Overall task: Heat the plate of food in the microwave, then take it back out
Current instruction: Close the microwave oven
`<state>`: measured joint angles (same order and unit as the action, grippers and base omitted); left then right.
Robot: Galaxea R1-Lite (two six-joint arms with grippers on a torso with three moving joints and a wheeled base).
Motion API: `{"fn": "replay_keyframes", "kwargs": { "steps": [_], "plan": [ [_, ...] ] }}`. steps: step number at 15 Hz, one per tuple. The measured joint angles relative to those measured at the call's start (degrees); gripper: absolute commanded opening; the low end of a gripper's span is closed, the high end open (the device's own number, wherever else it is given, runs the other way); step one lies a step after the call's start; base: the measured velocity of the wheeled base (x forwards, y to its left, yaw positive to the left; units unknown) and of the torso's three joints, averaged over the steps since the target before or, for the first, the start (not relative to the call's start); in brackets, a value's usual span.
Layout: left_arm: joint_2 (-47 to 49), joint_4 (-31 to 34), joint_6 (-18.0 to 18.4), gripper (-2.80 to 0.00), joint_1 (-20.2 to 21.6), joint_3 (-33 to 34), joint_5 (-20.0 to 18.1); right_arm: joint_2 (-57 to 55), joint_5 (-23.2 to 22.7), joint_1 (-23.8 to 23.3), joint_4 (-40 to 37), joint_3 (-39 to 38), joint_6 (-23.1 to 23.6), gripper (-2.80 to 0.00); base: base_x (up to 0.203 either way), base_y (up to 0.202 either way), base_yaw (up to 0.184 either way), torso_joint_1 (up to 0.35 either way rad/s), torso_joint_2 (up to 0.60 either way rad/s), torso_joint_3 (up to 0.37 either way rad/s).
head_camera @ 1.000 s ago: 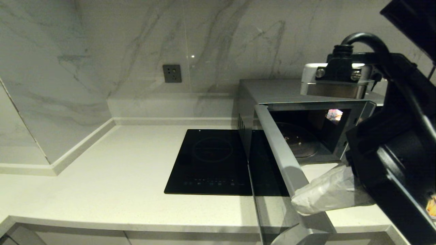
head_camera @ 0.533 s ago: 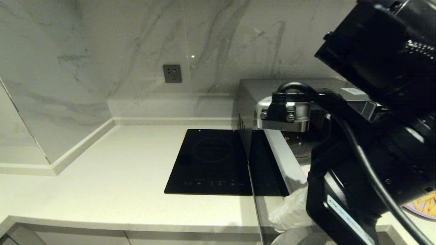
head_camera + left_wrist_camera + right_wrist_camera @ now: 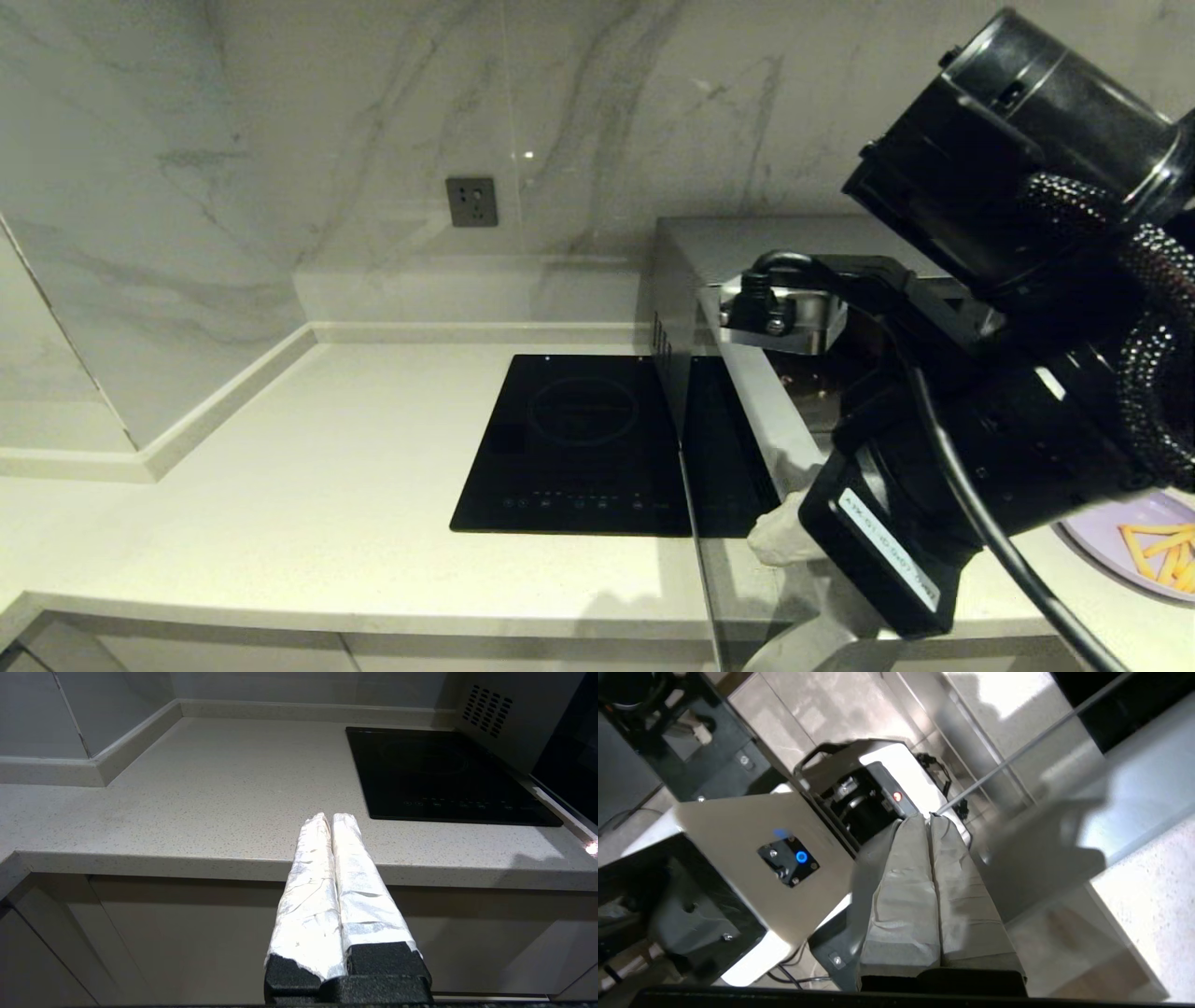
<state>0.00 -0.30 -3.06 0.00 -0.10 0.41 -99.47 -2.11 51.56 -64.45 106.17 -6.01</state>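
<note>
Left gripper (image 3: 332,817) is sitting parked just off the tabletop's (image 3: 210,793) front edge, jaws shut, holding nothing. Right gripper (image 3: 780,532) is hanging low at the open microwave door (image 3: 747,411), at its lower edge near the tabletop front, wrapped jaws pressed together and empty; whether they're touching the door, can't tell. Plate of food (image 3: 1134,546) is lying on the tabletop at the far right, outside the microwave (image 3: 738,247), partly hidden by the right arm. Induction cooktop (image 3: 579,443) is sitting left of the microwave. Wall socket (image 3: 471,202) is showing on the marble behind.
</note>
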Motion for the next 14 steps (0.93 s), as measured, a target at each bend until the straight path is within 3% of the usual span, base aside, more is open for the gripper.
{"fn": "replay_keyframes", "kwargs": {
  "steps": [6, 9, 11, 14],
  "plan": [
    [0.0, -0.02, 0.03, -2.8, 0.0, 0.0, 0.0, 7.94, 0.8, -8.08, 3.78, -12.54, 0.17, -2.8, 0.0, 0.0, 0.0, 0.0, 0.0, 0.0],
    [0.0, -0.02, 0.01, -2.8, 0.0, 0.0, 0.04, 11.48, 6.69, -11.59, 9.88, -19.4, 0.42, -2.8, 0.0, 0.0, 0.0, 0.0, 0.0, 0.0],
    [0.0, 0.0, 0.02, -2.8, 0.0, 0.0, 0.02, 12.72, 13.71, -14.59, 12.7, -22.32, 0.15, -2.8, 0.0, 0.0, 0.0, 0.0, 0.0, 0.0],
    [0.0, 0.0, 0.01, -2.8, 0.0, 0.0, 0.02, 13.42, 16.65, -21.64, 17.72, -24.71, 0.08, -2.8, 0.0, 0.0, 0.0, 0.0, 0.0, 0.0]
  ]
}}
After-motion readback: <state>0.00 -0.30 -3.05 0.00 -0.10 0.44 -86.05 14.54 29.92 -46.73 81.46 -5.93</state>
